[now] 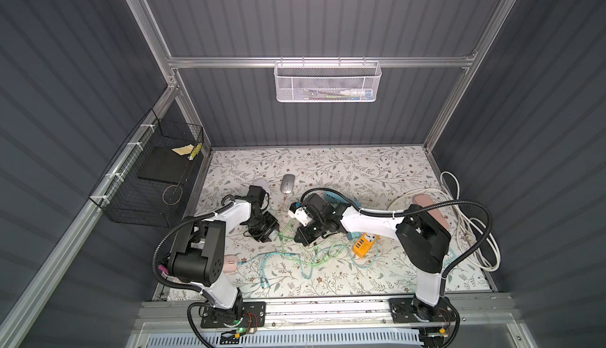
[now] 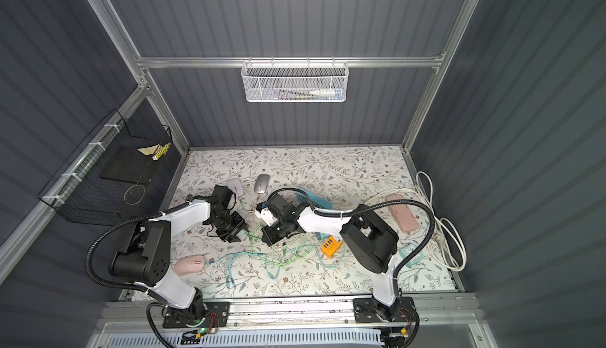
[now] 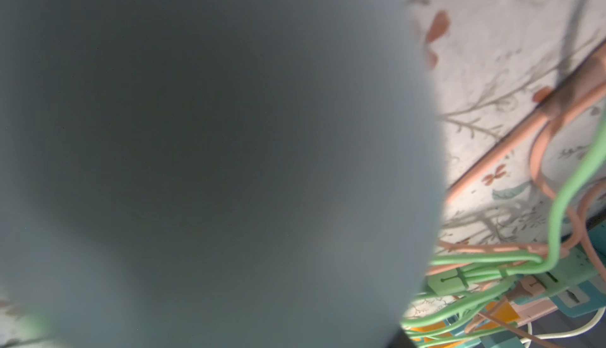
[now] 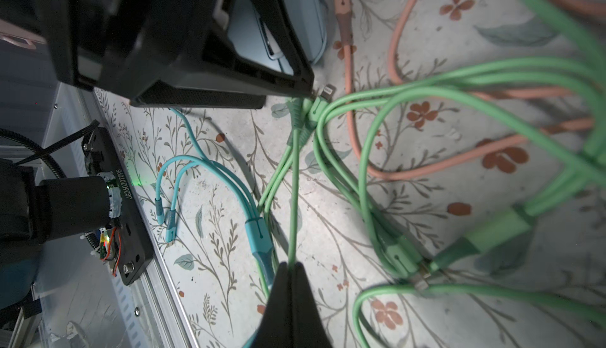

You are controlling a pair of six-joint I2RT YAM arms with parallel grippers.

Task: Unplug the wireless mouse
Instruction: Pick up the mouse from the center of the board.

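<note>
A pale blue-grey wireless mouse (image 4: 255,28) sits between the fingers of my left gripper (image 4: 288,92), which is opening. Its body fills the left wrist view as a grey blur (image 3: 213,133). The green cable (image 4: 295,182) ends in bare connectors (image 4: 323,97) lying free on the mat just beside that gripper's tip, apart from the mouse. My right gripper (image 4: 290,266) is shut on one strand of the green cable, low over the mat. In both top views the two grippers (image 1: 270,230) (image 1: 301,236) face each other mid-table over the tangle of cables.
A silver mouse (image 1: 288,183), a white mouse (image 1: 260,184) and a pink mouse (image 1: 231,262) lie on the floral mat. An orange charging hub (image 1: 364,244), a teal power strip, and teal and pink cables (image 4: 210,166) (image 4: 393,166) crowd the middle, with a pink power strip and a white cord coil at the right.
</note>
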